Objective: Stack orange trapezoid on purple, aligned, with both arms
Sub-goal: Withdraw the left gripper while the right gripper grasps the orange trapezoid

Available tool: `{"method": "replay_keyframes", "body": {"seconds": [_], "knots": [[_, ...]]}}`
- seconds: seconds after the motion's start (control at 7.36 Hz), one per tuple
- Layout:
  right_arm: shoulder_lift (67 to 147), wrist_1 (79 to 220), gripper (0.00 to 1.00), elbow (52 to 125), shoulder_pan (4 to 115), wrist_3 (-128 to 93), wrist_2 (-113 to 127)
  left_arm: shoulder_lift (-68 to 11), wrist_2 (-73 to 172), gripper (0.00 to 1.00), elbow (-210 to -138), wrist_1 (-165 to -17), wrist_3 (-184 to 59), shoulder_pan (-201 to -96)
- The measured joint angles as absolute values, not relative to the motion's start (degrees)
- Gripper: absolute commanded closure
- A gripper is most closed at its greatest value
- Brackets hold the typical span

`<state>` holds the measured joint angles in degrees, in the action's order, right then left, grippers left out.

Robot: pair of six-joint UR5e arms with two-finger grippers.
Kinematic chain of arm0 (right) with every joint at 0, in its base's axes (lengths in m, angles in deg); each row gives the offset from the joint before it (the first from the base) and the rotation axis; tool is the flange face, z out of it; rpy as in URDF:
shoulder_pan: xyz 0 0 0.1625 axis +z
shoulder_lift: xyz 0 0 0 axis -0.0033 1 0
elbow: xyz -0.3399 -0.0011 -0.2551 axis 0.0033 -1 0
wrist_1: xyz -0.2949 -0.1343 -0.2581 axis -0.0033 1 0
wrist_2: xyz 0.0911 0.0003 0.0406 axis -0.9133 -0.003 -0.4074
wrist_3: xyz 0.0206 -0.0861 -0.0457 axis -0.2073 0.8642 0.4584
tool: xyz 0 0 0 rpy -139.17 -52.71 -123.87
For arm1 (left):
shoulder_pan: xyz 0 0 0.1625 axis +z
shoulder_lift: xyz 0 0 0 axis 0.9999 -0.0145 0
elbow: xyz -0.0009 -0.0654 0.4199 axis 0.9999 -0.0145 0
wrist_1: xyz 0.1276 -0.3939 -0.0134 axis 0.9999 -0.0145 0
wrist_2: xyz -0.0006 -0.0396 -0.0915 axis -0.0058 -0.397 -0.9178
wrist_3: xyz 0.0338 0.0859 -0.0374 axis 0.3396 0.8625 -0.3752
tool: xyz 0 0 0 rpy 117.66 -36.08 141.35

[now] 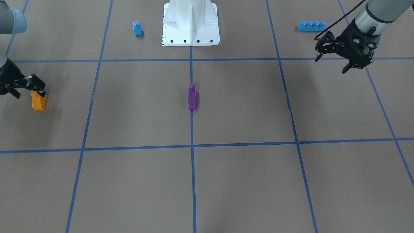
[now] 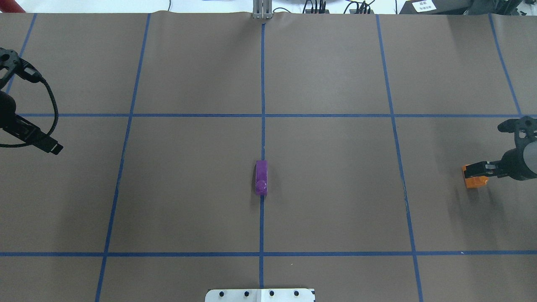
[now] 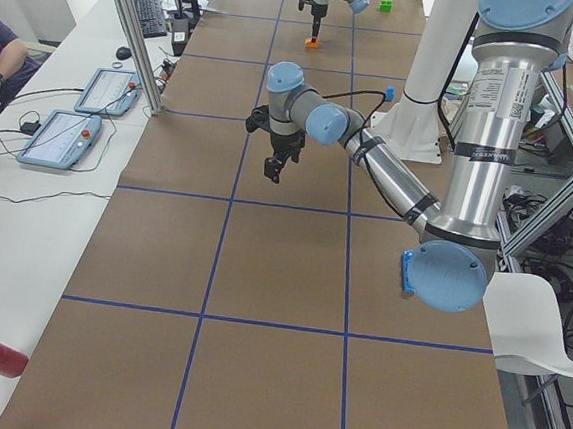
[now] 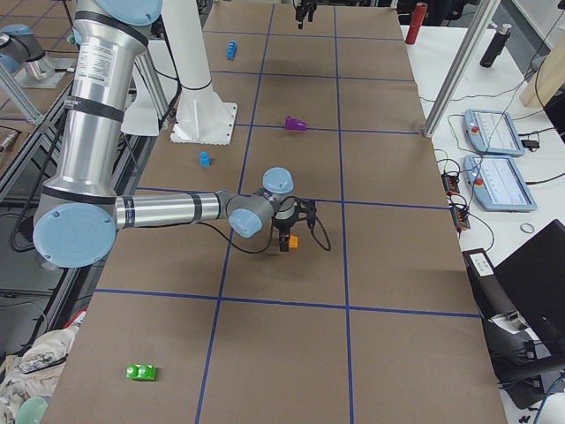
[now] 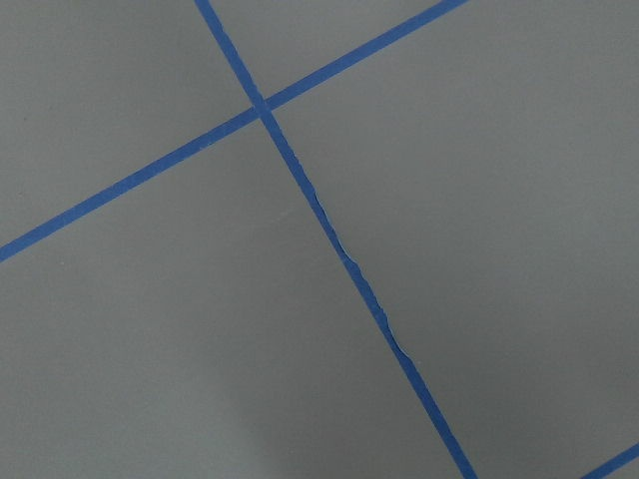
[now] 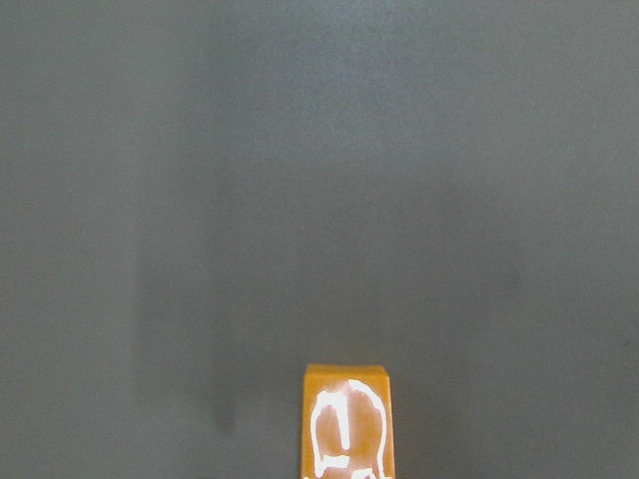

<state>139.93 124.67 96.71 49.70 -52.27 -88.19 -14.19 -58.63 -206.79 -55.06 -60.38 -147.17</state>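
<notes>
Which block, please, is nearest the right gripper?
The small orange plastic trapezoid, at the right gripper; the purple block, small blue block and long blue brick are distant.

Bright even o/h light (soft shadows)

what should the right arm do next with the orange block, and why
Probably close the right end effector firmly on the orange trapezoid before any lift. It sits right at the block, but whether it grips is unclear, and the purple block lies far away from it.
</notes>
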Motion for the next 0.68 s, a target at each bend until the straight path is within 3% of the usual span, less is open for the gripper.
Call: {"method": "replay_keyframes", "body": {"seconds": [0.14,0.68], "knots": [[139.9,124.7,1.0,96.5,49.4,-52.3,-88.2,-14.3,-58.6,0.0,-206.6,-55.1,-60.4,-147.1],[139.3,124.9,1.0,97.5,49.1,-51.7,-88.4,-14.4,-58.6,0.0,-206.3,-55.1,-60.6,-147.1]]}}
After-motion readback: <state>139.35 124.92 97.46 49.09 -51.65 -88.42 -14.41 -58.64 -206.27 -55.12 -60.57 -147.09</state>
